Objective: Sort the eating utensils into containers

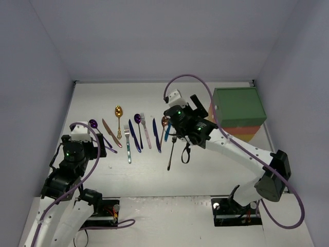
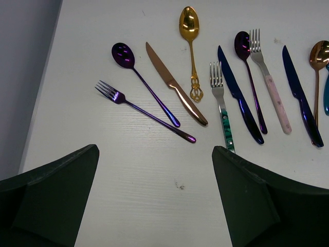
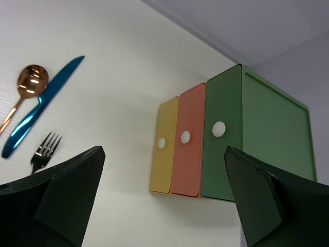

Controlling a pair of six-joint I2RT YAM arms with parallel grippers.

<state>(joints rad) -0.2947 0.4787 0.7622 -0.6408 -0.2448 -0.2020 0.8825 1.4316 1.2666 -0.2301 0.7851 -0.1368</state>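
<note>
The eating utensils lie in a row on the white table [image 1: 154,175]: a purple spoon [image 2: 144,85], purple fork [image 2: 144,110], copper knife [image 2: 177,87], gold spoon [image 2: 190,41], teal-handled fork [image 2: 222,108], dark blue knife [image 2: 239,98] and pink-handled fork [image 2: 270,87]. A copper spoon [image 3: 31,82], teal knife [image 3: 41,110] and black fork [image 3: 43,149] lie further right. The containers [image 1: 239,110] stand at the back right, with yellow [image 3: 163,144], red-orange [image 3: 187,139] and green [image 3: 226,139] drawer fronts shut. My left gripper [image 2: 154,149] hangs open over bare table near the purple fork. My right gripper [image 3: 163,149] is open, facing the drawer fronts.
Grey walls close in the table on three sides. A black loop [image 1: 185,154] hangs under the right arm beside the black fork [image 1: 171,152]. A purple cable [image 1: 288,206] arcs from the right arm over the near right of the table.
</note>
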